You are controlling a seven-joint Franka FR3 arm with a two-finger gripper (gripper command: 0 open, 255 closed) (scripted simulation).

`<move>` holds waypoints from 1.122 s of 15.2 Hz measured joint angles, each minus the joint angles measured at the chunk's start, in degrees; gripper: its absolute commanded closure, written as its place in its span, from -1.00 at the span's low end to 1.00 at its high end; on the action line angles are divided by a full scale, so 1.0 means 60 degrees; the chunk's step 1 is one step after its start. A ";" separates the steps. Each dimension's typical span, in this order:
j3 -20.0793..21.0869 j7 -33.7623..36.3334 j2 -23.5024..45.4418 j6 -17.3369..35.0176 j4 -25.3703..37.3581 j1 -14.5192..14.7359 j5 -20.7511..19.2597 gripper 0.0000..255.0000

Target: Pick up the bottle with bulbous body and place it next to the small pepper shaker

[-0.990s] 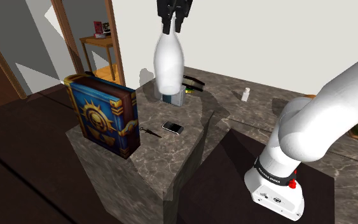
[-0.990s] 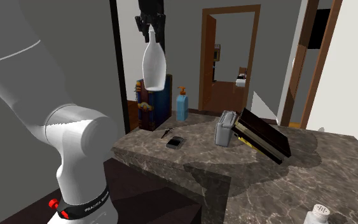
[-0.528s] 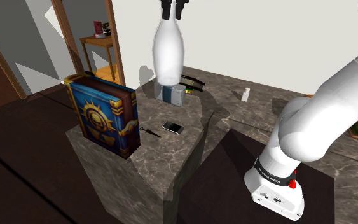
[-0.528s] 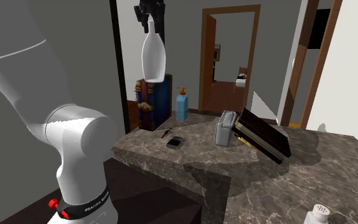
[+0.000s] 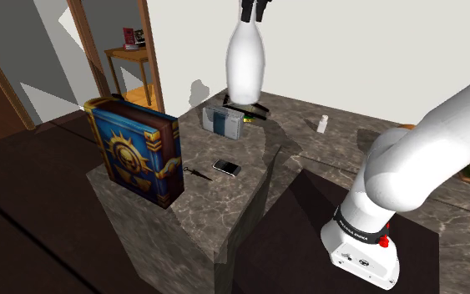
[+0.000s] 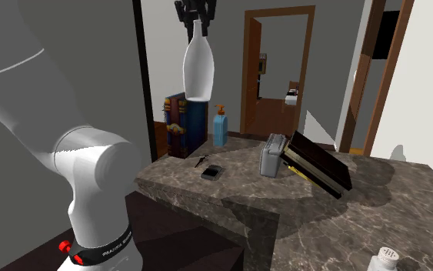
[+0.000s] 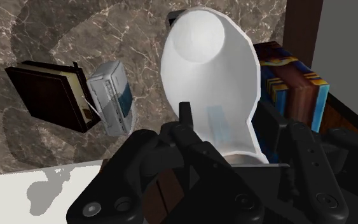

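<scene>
The claw [image 5: 254, 7] is seen clamped on the narrow neck of the white bottle [image 5: 246, 63], with black fingers [image 7: 187, 130] pressed against it from both sides. The bottle is carried upright, its bulbous body hanging free in the air, high above the grey box [image 5: 222, 123] and touching nothing on the tabletop [image 5: 224, 209]. In the second exterior view the claw [image 6: 197, 9] is caught at the top edge, and the bottle [image 6: 198, 65] is held well up and to the left of the grey box [image 6: 272, 154]. Looked at along the claw [image 7: 231, 137], the round base of the bottle [image 7: 212, 76] is shown over marbled stone, with the grey box [image 7: 110, 98] off to one side. A dark book [image 5: 251, 111] is leaned against the grey box, on its far side in the shoulder view. Nearer the camera than the grey box, a small phone [image 5: 226, 168] is laid flat, and just beside it a thin dark object [image 5: 198, 174] too small to be named. To the shoulder view's left of the grey box, a blue book [image 5: 137, 150] with a gold emblem is stood upright near the tabletop's edge. A blue pump dispenser [image 6: 220, 127] is spotted left of the grey box in the second exterior view. The small white pepper shaker [image 5: 321, 124] is found well apart from the grey box, to its right in the shoulder view, and the bottle is not yet beside it.
</scene>
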 measured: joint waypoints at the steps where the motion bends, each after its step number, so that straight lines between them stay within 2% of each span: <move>1: -0.0164 -0.0221 -0.0190 -0.0022 -0.0176 -0.0057 -0.0044 1.00; 10: -0.1732 -0.2252 -0.0920 -0.0285 -0.0646 -0.0556 -0.0568 1.00; 17: -0.3137 -0.3982 -0.0779 -0.0532 -0.0199 -0.0872 -0.1010 1.00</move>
